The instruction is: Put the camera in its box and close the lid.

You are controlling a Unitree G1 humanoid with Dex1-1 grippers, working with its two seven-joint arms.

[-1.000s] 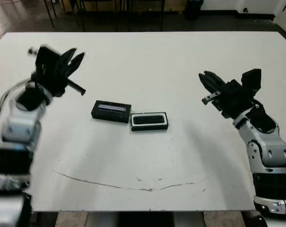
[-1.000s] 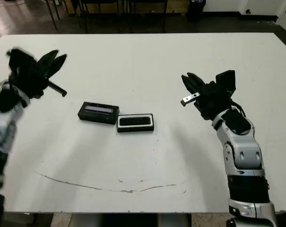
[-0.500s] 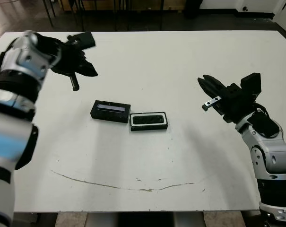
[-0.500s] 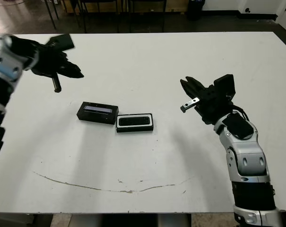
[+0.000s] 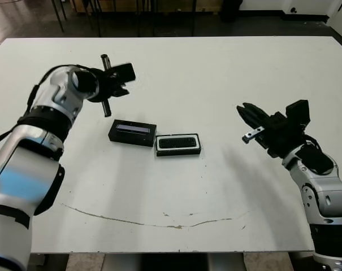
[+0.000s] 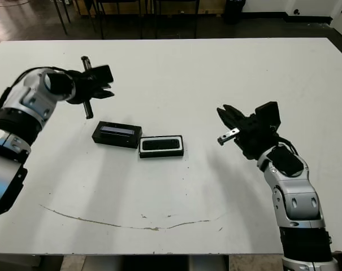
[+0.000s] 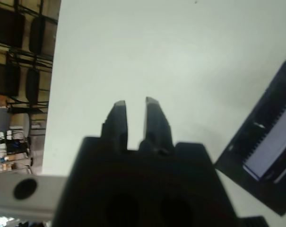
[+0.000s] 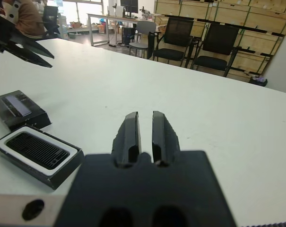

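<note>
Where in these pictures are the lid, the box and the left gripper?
lid (image 5: 132,132), left eye view, on its top face.
box (image 5: 178,144), left eye view, on its middle.
left gripper (image 7: 135,105), left wrist view, between its fingertips.

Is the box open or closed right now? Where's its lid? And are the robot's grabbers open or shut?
box: open, flat on the table.
camera: a dark ribbed piece, likely the camera, lies inside the box.
lid: off, flat on the table beside the box, strip up.
left gripper: above the table, fingers close together, empty.
right gripper: fingers close together, empty.
</note>
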